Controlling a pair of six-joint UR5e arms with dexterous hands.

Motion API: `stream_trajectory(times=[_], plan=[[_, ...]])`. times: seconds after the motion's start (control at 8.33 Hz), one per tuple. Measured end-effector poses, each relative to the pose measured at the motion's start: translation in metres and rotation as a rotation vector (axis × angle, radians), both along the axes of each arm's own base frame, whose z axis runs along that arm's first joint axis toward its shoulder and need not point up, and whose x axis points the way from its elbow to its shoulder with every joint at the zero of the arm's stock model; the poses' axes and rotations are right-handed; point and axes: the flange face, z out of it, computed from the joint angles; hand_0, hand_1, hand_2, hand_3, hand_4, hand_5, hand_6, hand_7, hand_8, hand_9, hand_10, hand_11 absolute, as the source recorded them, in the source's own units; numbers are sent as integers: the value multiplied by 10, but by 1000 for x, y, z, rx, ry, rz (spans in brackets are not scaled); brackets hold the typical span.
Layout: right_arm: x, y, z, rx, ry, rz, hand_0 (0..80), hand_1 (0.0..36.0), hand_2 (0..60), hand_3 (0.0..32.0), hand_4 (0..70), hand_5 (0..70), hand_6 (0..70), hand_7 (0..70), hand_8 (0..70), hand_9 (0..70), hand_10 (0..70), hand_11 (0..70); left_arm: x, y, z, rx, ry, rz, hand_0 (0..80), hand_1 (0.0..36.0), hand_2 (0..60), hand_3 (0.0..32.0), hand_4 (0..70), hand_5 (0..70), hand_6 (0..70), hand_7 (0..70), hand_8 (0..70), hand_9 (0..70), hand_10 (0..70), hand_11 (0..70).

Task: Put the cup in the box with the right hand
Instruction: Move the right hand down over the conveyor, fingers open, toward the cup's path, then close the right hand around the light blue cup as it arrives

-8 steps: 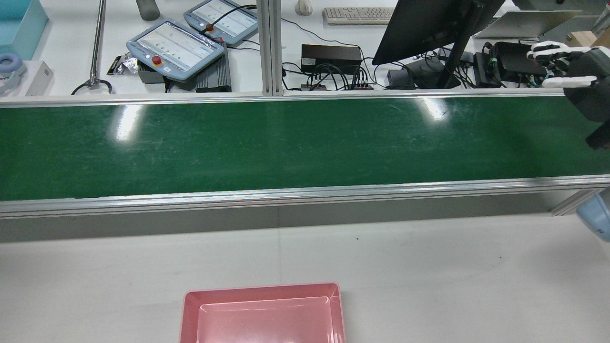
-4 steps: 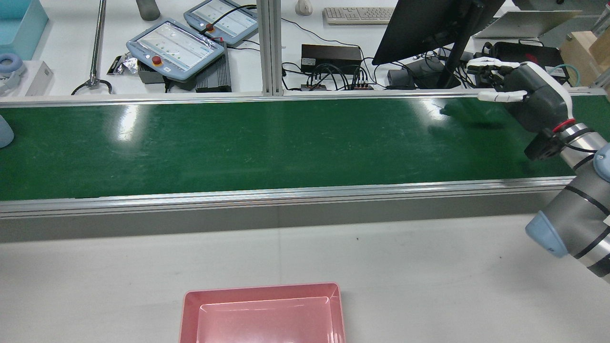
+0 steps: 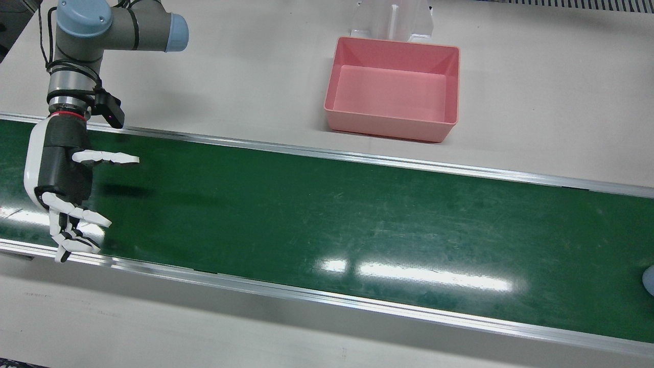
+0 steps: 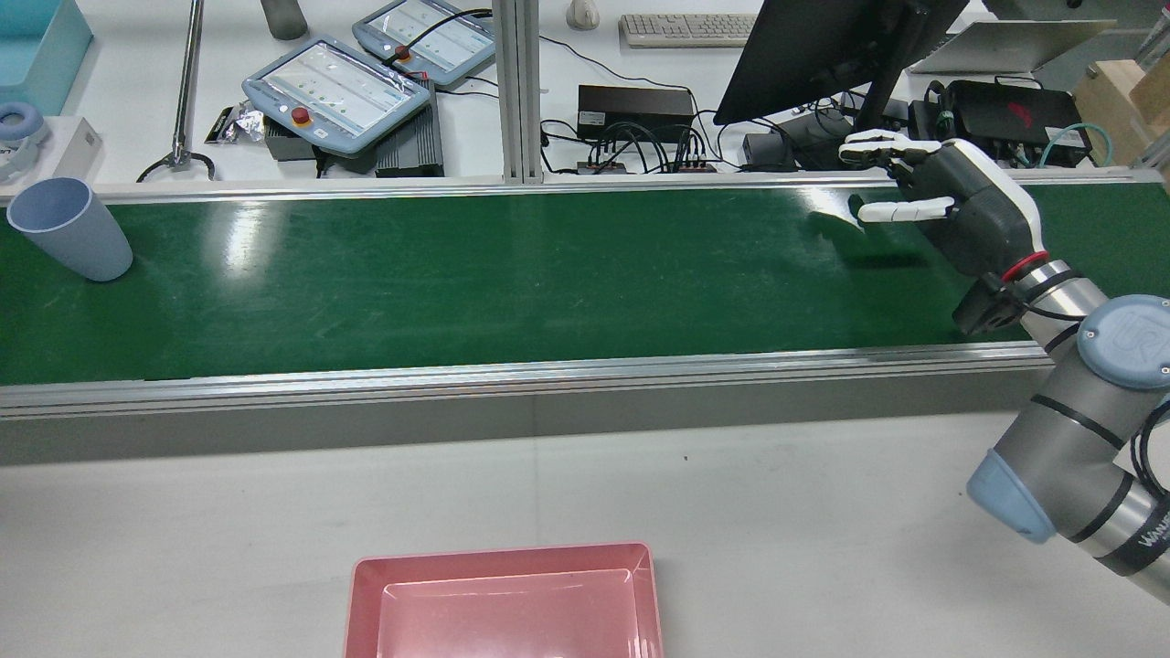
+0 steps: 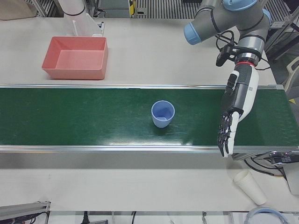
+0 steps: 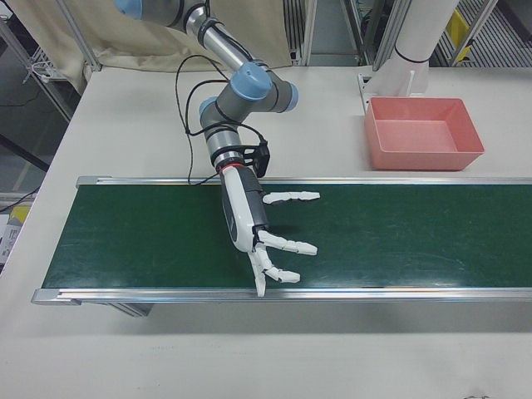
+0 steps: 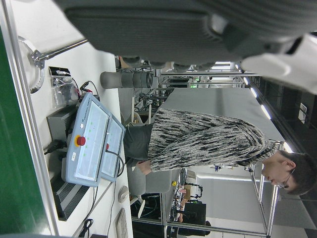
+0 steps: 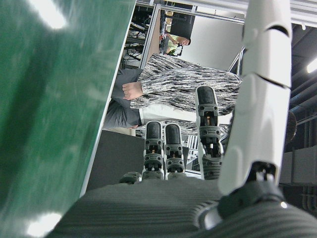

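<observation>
The pale blue, tapered plastic cup [image 4: 71, 228] stands upright, mouth up, on the long green belt surface [image 4: 512, 274], near that belt's far-left end in the rear view and well apart from the right hand [image 4: 951, 206]. It looks light, thin-walled and smooth, so a squeeze could flex it or let it slip; a wrap around the mid-wall seems safest. The right hand hovers over the belt's other end, fingers spread and holding nothing. The left hand [image 5: 237, 112] hangs some way from the cup, fingers apart too. The shallow pink plastic box [image 4: 505, 603] waits empty.
</observation>
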Motion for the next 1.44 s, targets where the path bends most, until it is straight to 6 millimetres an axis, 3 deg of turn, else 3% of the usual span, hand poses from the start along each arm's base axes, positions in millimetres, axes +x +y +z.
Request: stream_trajectory(times=[0.36, 0.6, 0.72, 0.84, 1.08, 1.2, 1.32, 1.44], plan=[[-27, 10, -4, -8, 18, 4, 563, 151, 25, 0, 261, 68, 86, 343, 158, 257, 0, 11, 0, 0, 0, 0, 0, 0, 0, 0, 0, 0, 0, 0, 0, 0, 0, 0, 0, 0], [-23, 7, -3, -9, 22, 17, 558, 148, 26, 0, 291, 65, 88, 353, 158, 258, 0, 10, 0, 0, 0, 0, 0, 0, 0, 0, 0, 0, 0, 0, 0, 0, 0, 0, 0, 0], [-22, 6, -2, -11, 24, 21, 560, 136, 0, 0, 317, 64, 89, 358, 160, 262, 3, 18, 0, 0, 0, 0, 0, 0, 0, 0, 0, 0, 0, 0, 0, 0, 0, 0, 0, 0], [-22, 5, -1, -15, 25, 33, 554, 134, 0, 0, 283, 66, 88, 349, 158, 259, 14, 35, 0, 0, 0, 0, 0, 0, 0, 0, 0, 0, 0, 0, 0, 0, 0, 0, 0, 0], [-27, -4, -6, -8, 37, 52, 530, 154, 89, 0, 257, 64, 88, 346, 156, 255, 21, 45, 0, 0, 0, 0, 0, 1, 0, 0, 0, 0, 0, 0, 0, 0, 0, 0, 0, 0], [-31, -9, -9, -3, 44, 56, 539, 137, 29, 0, 280, 64, 88, 345, 156, 254, 23, 47, 0, 0, 0, 0, 0, 0, 0, 0, 0, 0, 0, 0, 0, 0, 0, 0, 0, 0], [-34, -13, -11, 1, 53, 59, 531, 157, 91, 0, 271, 64, 89, 352, 157, 257, 22, 47, 0, 0, 0, 0, 0, 0, 0, 0, 0, 0, 0, 0, 0, 0, 0, 0, 0, 0], [-36, -15, -13, 5, 59, 62, 532, 159, 92, 0, 280, 64, 91, 358, 158, 259, 28, 54, 0, 0, 0, 0, 0, 0, 0, 0, 0, 0, 0, 0, 0, 0, 0, 0, 0, 0]])
